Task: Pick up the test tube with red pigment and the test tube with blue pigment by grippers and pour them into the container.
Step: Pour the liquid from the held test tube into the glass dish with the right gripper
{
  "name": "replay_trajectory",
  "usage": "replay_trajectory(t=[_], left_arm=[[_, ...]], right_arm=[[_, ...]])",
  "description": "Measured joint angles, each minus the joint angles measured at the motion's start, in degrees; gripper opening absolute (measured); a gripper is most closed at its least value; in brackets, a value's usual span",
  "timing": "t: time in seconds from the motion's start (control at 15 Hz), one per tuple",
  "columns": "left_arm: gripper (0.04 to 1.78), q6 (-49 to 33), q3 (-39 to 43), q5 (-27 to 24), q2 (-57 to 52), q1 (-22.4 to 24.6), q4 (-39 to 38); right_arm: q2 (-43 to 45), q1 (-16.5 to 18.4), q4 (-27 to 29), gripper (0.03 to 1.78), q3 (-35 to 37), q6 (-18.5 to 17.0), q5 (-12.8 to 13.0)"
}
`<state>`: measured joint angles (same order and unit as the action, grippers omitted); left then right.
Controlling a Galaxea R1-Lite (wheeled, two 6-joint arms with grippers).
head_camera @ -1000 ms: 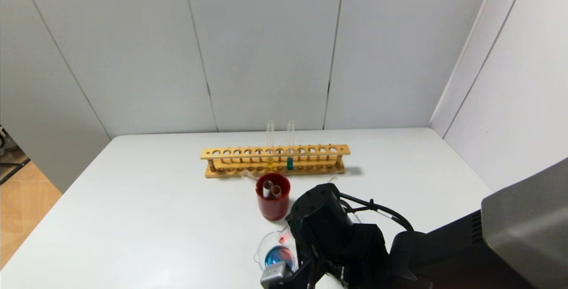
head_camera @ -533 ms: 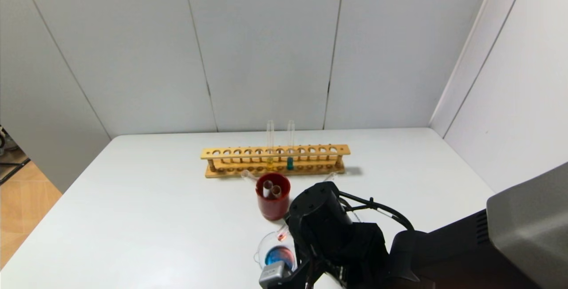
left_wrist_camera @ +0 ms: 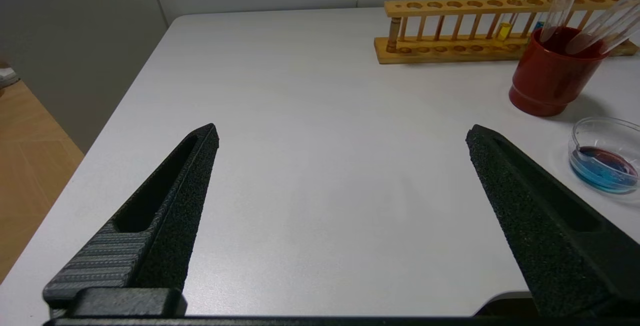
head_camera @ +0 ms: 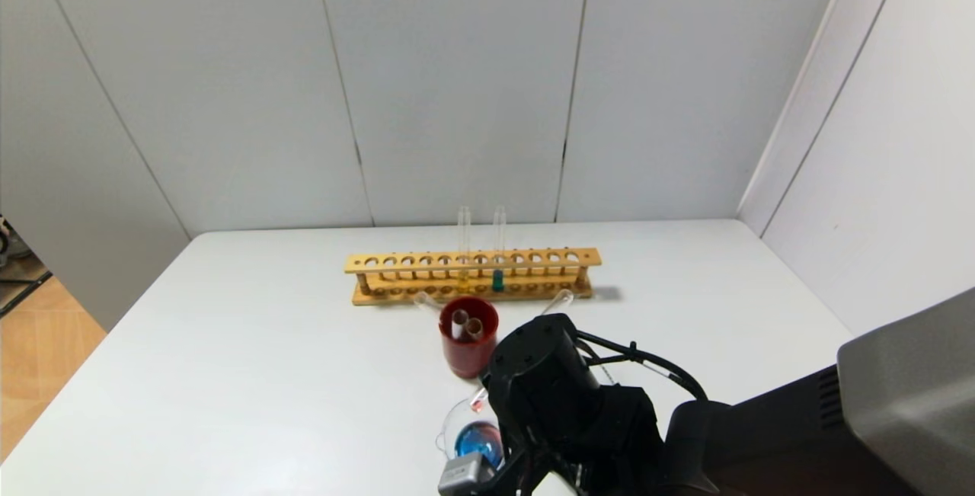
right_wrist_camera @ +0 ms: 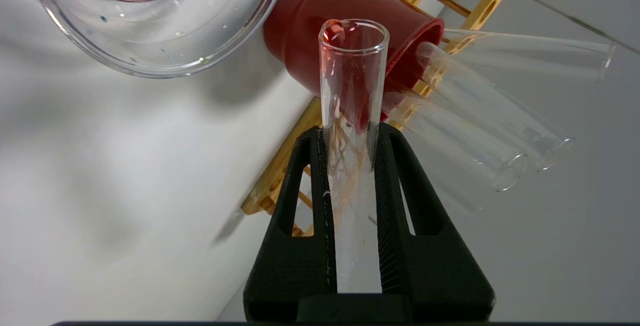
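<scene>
Pour step: right gripper (right_wrist_camera: 352,135) clamps red tube (right_wrist_camera: 352,115), tipped near beaker (head_camera: 465,435). Blue already in. Next: drain, park tube in cup (head_camera: 468,347). Left gripper (left_wrist_camera: 340,166) agape, idle.

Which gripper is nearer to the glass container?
Right. The right gripper holds the red-pigment tube beside the container; the left gripper hangs open farther off.

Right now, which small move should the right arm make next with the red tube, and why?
Probably carry the test tube with red pigment to the red cup and release it. The right gripper holds it nearly drained, only streaks left, and the container already shows red over blue.
</scene>
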<state>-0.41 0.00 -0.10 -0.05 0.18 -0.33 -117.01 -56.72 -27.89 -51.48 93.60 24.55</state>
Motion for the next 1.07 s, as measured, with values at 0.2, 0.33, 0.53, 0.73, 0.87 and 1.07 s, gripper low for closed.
replay_trajectory(t=[0.2,0.33,0.53,0.73,0.87,1.07], left_arm=[[1.75,0.0,0.0,0.0,0.0,0.0,0.0],[1.75,0.0,0.0,0.0,0.0,0.0,0.0],[1.75,0.0,0.0,0.0,0.0,0.0,0.0],[1.75,0.0,0.0,0.0,0.0,0.0,0.0],[1.75,0.0,0.0,0.0,0.0,0.0,0.0],[1.75,0.0,0.0,0.0,0.0,0.0,0.0]], right_arm=[[0.0,0.0,0.0,0.32,-0.1,0.3,0.1],[0.0,0.0,0.0,0.32,-0.1,0.7,0.0],[0.0,0.0,0.0,0.32,-0.1,1.2,0.1],[0.0,-0.2,0.0,0.32,-0.1,2.1,0.1],[0.1,-0.3,0.0,0.32,-0.1,2.7,1.0],[0.3,-0.3,0.0,0.32,0.1,2.8,1.4]])
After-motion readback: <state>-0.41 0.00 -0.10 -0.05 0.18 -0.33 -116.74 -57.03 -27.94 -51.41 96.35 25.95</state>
